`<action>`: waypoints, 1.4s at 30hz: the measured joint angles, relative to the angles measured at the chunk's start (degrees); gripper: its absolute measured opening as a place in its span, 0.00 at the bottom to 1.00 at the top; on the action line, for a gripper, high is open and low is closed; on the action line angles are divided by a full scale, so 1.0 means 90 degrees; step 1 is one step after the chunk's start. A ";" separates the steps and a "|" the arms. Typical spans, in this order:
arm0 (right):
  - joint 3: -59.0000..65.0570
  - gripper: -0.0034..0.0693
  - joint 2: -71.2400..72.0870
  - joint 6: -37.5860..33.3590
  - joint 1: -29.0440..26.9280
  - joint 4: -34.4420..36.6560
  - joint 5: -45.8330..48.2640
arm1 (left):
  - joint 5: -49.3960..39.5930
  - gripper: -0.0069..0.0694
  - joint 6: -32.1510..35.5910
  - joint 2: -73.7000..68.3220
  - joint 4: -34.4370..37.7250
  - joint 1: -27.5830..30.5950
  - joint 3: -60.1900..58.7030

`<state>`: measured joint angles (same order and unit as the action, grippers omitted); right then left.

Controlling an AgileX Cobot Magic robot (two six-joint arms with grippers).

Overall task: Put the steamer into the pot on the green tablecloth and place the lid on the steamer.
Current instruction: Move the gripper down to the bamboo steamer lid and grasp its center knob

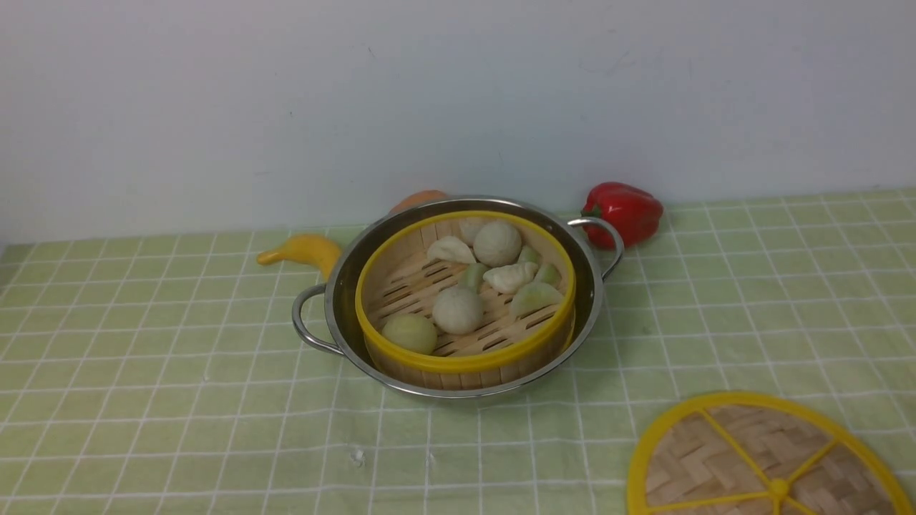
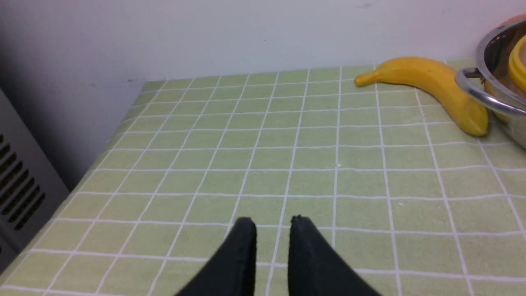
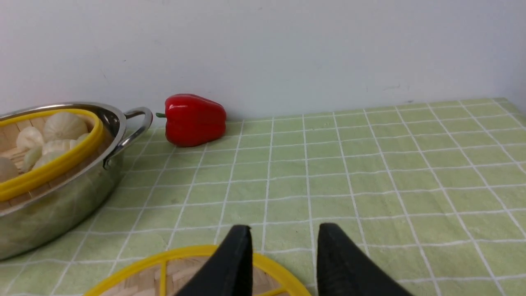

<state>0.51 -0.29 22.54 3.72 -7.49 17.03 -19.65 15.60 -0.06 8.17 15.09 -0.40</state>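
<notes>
The steamer (image 1: 465, 361) sits in the pot (image 1: 336, 300) on the green tablecloth (image 1: 179, 372); the lid (image 1: 715, 458) lies flat nearby. The right gripper (image 3: 284, 230) hangs over its rim, parted, empty; the left gripper (image 2: 272, 220) is parted and empty too. Light, stiff bamboo (I'd guess): pinch the yellow rim.

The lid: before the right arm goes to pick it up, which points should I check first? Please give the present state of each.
1. Steamer seated inside the pot: ok.
2. Steamer top uncovered, food below its yellow rim: ok.
3. Lid lying flat on the green tablecloth, apart from the pot: ok.
4. Right gripper open over the lid's rim: ok.
5. Left gripper empty, away from the pot: ok.
6. Lid's near edge free: cannot tell, it is cut off in the front view.
</notes>
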 joint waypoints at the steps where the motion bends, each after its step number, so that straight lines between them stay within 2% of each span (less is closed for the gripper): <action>1: 0.0000 0.38 0.0000 0.0142 0.0000 0.0111 -0.0272 | 0.0000 0.24 0.0000 0.0000 0.0000 0.0000 0.0000; 6: -0.0162 0.38 0.0000 0.0287 0.0000 0.0410 -0.1240 | 0.0000 0.26 0.0000 0.0000 0.0000 0.0000 0.0000; 11: -0.1144 0.38 0.0010 0.0299 0.0000 0.0492 -0.0868 | 0.0005 0.26 0.0000 0.0000 0.0000 0.0000 0.0000; 12: -0.1708 0.38 0.0018 0.0299 0.0000 0.0518 -0.0367 | 0.0005 0.27 0.0000 0.0000 0.0000 0.0000 0.0000; 14: -0.2023 0.38 0.0023 0.0299 0.0000 0.0562 -0.0002 | 0.0005 0.27 0.0000 0.0000 0.0000 0.0000 0.0000; 16: -0.2844 0.38 -0.0026 0.0299 0.0000 0.0718 0.1176 | 0.0005 0.27 0.0000 0.0000 0.0000 0.0000 0.0000; 17: -0.2897 0.38 -0.0045 0.0299 0.0000 0.0733 0.1265 | 0.0005 0.27 0.0000 0.0000 0.0000 0.0000 0.0000; 18: -0.3281 0.38 -0.0104 0.0299 0.0000 0.0917 0.1969 | 0.0005 0.28 0.0000 0.0000 0.0000 0.0000 0.0000; 19: -0.3321 0.38 -0.0112 0.0299 0.0000 0.0947 0.2053 | 0.0005 0.28 0.0000 0.0000 0.0000 0.0000 0.0000; 20: -0.3581 0.38 -0.0148 0.0299 0.0000 0.1201 0.2602 | 0.0005 0.29 0.0000 0.0000 0.0000 0.0000 0.0000; 28: -0.3810 0.38 -0.0202 0.0249 0.0000 0.2237 0.3051 | 0.0007 0.30 0.0000 0.0000 0.0000 0.0000 0.0000; 31: -0.3810 0.38 -0.0395 -0.0206 0.0000 0.2425 0.3301 | 0.0007 0.30 0.0000 0.0000 0.0000 0.0000 0.0000; 35: -0.3810 0.38 -0.1185 -0.1611 0.0000 0.2484 0.3855 | 0.0012 0.31 0.0000 0.0000 0.0000 -0.0033 0.0000; 37: -0.3810 0.38 -0.1471 -0.1919 0.0000 0.2493 0.3992 | 0.0015 0.31 0.0000 0.0000 0.0000 -0.0074 0.0000; 38: -0.3810 0.38 -0.1888 -0.2413 0.0000 0.2543 0.4156 | 0.0015 0.32 0.0000 0.0000 0.0000 -0.0130 0.0000; 40: -0.3810 0.38 -0.2393 -0.3054 0.0000 0.2608 0.4286 | 0.0015 0.32 0.0000 0.0000 0.0000 -0.0223 0.0000; 41: -0.3810 0.38 -0.2505 -0.3119 0.0000 0.2617 0.4311 | 0.0015 0.32 0.0000 0.0000 0.0000 -0.0223 0.0000; 42: -0.3810 0.38 -0.2904 -0.3593 0.0000 0.2663 0.4381 | 0.0015 0.33 0.0000 0.0000 0.0000 -0.0343 0.0000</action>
<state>-33.77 -26.43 -9.79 3.72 16.47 56.46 -19.51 15.60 -0.06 8.17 12.00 -0.40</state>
